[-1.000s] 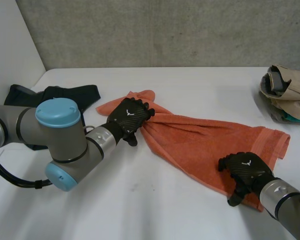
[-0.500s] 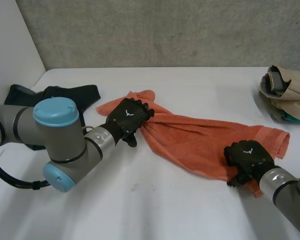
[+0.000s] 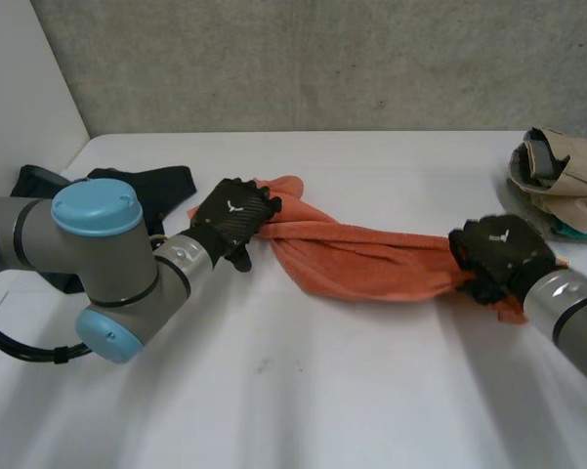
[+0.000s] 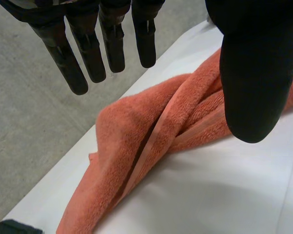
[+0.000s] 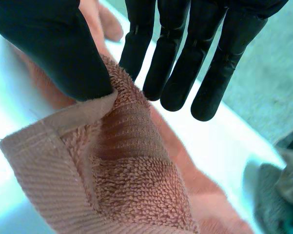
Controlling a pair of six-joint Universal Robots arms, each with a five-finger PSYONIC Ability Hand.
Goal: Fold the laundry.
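pinching a towel (image 3: 361, 259) edge between thumb and fingers of my right hand (image 3: 498, 256), near the right edge of the table (image 3: 303, 391), so i can pull it out. towel lies roped up across mid-table. left hand (image 3: 232, 217) is released, fingers straight over the bunched end toward the left edge, likely an anchor for the stretch.

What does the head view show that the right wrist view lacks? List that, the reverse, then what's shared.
Head view: the left hand at one end of the bunched orange terry towel, plus a crumpled black garment. Right wrist view: the towel's ribbed hem pinched under the right hand's thumb. Shared: towel, right hand, heap of beige and teal clothes.
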